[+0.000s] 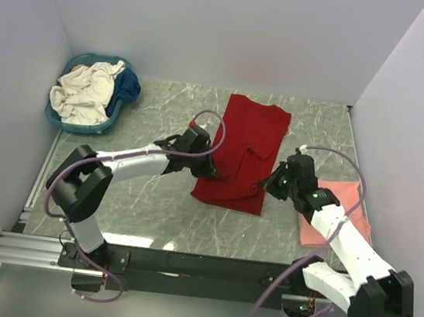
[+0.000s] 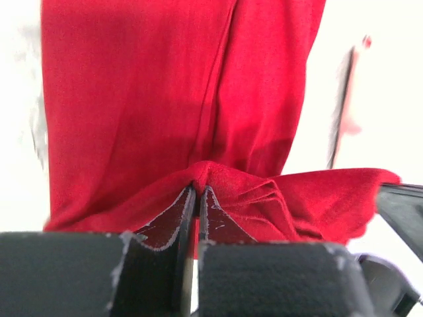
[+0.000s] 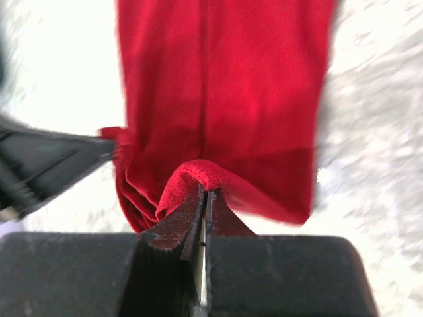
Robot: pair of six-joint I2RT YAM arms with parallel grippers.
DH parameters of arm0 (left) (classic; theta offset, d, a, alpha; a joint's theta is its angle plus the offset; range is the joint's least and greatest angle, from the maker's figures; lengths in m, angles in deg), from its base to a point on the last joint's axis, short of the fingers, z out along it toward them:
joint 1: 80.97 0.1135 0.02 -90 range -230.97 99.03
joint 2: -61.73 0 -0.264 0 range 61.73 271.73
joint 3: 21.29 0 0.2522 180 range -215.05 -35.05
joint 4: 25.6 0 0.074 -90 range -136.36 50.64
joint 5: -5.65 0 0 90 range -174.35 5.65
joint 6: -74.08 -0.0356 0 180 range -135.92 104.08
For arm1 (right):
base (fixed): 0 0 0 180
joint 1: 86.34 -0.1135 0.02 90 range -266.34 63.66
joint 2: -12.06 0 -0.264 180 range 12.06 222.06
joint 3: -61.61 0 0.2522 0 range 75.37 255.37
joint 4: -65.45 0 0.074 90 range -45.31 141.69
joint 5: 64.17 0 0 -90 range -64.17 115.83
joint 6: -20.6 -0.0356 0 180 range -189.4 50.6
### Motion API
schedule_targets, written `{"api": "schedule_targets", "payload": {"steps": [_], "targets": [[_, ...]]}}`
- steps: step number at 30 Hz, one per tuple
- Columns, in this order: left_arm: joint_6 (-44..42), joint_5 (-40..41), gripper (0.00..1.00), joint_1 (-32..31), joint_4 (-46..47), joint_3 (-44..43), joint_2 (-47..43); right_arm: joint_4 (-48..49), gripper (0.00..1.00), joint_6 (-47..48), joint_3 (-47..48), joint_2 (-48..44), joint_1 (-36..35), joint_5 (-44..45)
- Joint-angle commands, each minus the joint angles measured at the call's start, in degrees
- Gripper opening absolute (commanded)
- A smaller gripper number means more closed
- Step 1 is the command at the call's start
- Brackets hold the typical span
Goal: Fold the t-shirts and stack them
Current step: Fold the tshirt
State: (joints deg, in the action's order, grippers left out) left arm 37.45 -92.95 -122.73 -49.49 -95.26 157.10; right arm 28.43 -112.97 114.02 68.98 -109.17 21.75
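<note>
Two pairs of jaws are pressed together, each pinching a fold of the red shirt (image 1: 253,133): the left jaws at its 8 o'clock edge, the right jaws at 4 o'clock. We see the shirt lying lengthwise mid-bench (image 1: 151,205), near end bunched. A pink shirt (image 1: 308,232) lies at the bench's 4 o'clock, partly under the right arm (image 1: 345,242). At 10 o'clock a basket (image 1: 83,129) holds a white shirt (image 1: 84,91) and a blue shirt (image 1: 130,85).

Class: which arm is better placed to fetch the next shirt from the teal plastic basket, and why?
Probably left: the teal plastic basket sits far left, nearer the left gripper; the right gripper is beyond the deep red cloth t-shirt both pinch.
</note>
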Motion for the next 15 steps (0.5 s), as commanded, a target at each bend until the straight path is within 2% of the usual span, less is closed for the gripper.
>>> {"api": "schedule_targets", "payload": {"steps": [1,7,15], "targets": [[0.69,1.92,0.01,2.11,3.54,-6.06,2.27,6.03,0.00,3.93,2.74,3.27,4.88,0.39],[0.25,2.36,0.01,5.28,2.66,-13.35,9.65,9.72,0.00,5.60,5.72,10.83,9.90,-1.81],[-1.68,2.36,0.01,8.09,-0.15,-23.37,17.56,12.81,0.00,5.60,8.89,19.79,13.07,-4.27]]}}
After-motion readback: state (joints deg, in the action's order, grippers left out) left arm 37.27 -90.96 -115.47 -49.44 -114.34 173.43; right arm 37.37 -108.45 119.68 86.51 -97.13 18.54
